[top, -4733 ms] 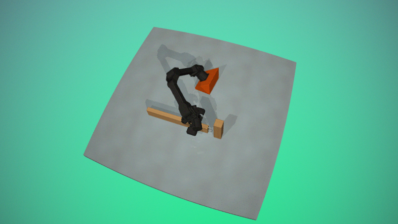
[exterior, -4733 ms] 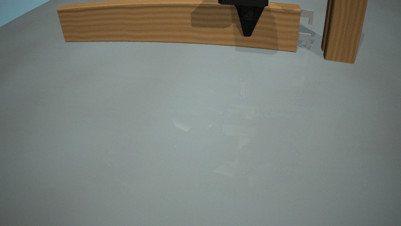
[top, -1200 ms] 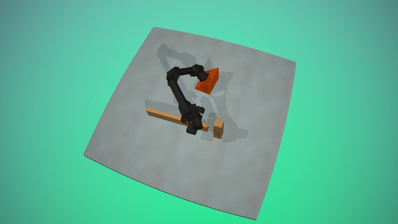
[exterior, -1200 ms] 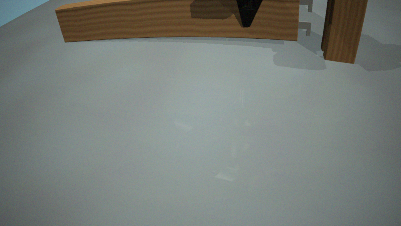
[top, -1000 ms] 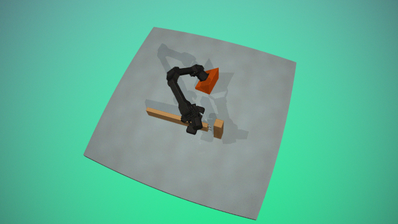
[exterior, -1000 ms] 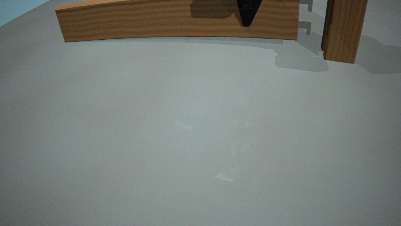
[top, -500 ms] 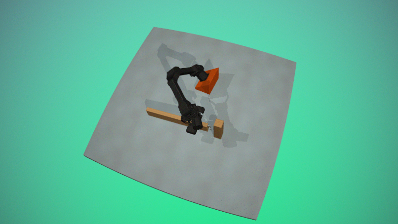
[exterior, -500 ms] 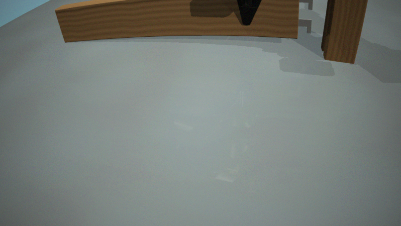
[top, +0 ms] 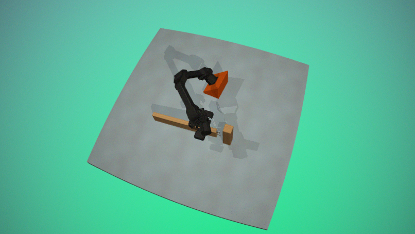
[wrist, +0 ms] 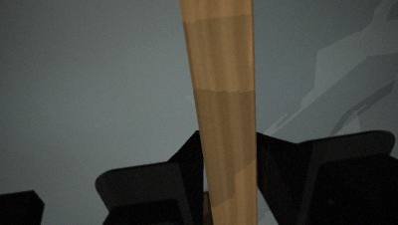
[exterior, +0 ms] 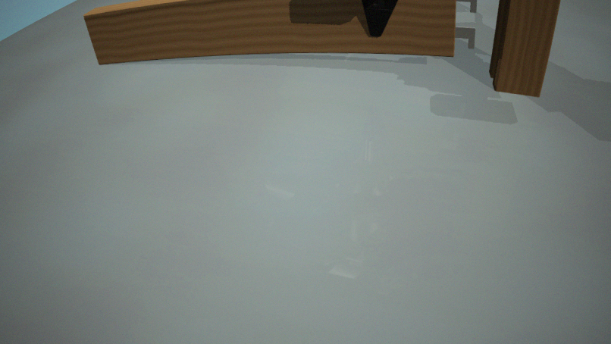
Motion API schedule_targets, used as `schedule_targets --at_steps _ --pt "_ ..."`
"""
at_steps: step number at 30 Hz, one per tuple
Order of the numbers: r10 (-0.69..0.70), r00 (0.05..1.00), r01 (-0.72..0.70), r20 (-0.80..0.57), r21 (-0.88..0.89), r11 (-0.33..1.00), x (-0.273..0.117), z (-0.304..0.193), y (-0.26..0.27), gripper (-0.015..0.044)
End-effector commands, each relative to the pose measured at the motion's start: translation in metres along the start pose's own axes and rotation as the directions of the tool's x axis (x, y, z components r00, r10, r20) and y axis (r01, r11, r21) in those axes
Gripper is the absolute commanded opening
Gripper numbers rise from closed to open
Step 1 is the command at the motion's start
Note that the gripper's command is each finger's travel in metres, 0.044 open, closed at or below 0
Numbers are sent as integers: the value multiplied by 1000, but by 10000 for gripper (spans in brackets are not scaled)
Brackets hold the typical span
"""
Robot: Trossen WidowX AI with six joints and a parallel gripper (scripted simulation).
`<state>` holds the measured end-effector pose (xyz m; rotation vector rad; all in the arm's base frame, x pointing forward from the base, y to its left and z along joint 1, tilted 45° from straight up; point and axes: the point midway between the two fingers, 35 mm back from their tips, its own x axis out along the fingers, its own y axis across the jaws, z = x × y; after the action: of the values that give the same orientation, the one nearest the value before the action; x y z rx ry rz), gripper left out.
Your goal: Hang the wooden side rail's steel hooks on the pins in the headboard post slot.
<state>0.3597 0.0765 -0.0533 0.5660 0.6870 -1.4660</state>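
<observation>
1. Claw [top: 200, 126] [exterior: 378, 19] [wrist: 215, 131] is clamped on the rail [top: 171, 120] [exterior: 214, 34] [wrist: 224, 60], one finger on each side of it, nearer the hook end than the far end.
2. Rail's on its narrow edge, with the far end down on the table [top: 145, 162] [exterior: 256, 192] [wrist: 99, 75]. Hook end looks a touch raised, going by the shadow under it.
3. Both hooks [top: 218, 132] [exterior: 471, 38] poke out toward the post [top: 227, 135] [exterior: 523, 51], tips bent down. There's a gap, so they're not on the pins yet.
4. Post is upright, slot side facing the hooks. Can't make out the pins, sorry.
5. Black arm [top: 184, 94] bends around from the orange base [top: 223, 82] to the rail.
</observation>
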Motion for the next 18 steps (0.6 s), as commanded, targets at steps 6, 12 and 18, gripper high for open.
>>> schedule_targets --at_steps 6,12,18 --pt "7 1000 -7 -2 -1 1000 -2 -3 1 0" --pt "7 1000 -7 -2 -1 1000 -2 -4 2 0" --pt "7 1000 -7 -2 -1 1000 -2 -4 2 0"
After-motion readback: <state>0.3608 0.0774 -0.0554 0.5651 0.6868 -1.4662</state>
